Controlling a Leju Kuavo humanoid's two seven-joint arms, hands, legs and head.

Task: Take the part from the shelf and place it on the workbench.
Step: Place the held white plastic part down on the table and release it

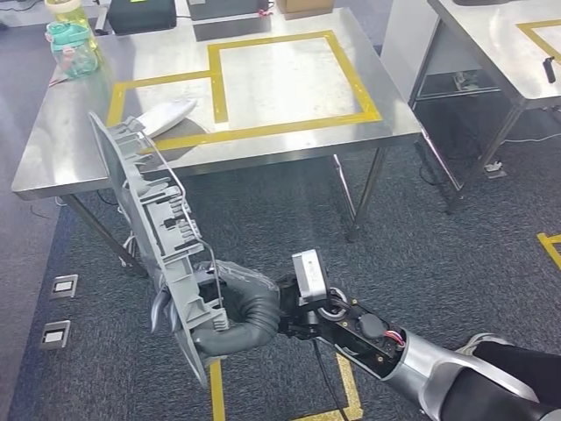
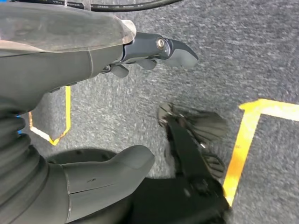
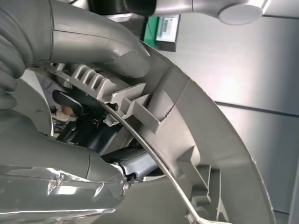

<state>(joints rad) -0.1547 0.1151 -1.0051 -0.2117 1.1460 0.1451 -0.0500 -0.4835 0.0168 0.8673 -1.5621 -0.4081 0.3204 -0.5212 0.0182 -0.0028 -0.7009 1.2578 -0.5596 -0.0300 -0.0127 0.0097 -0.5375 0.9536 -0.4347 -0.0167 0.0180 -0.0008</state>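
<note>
Head view: right hand (image 1: 228, 311) round part (image 1: 149, 219) (firm).

Steel workbench with yellow tape rectangles (image 1: 278, 149): bare sheet inside the large right-hand taped rectangle and along the near edge. Obstructions on it: flat white oblong part (image 1: 168, 116) in the left taped bay, translucent green lidded container (image 1: 71, 46) at the far left corner, black boxes (image 1: 141, 13) along the far edge. Approach over grey carpet is partly blocked by the long grey ribbed plastic panel (image 1: 155, 228) gripped in the right hand (image 1: 228, 311), overlapping the near left edge.
</note>
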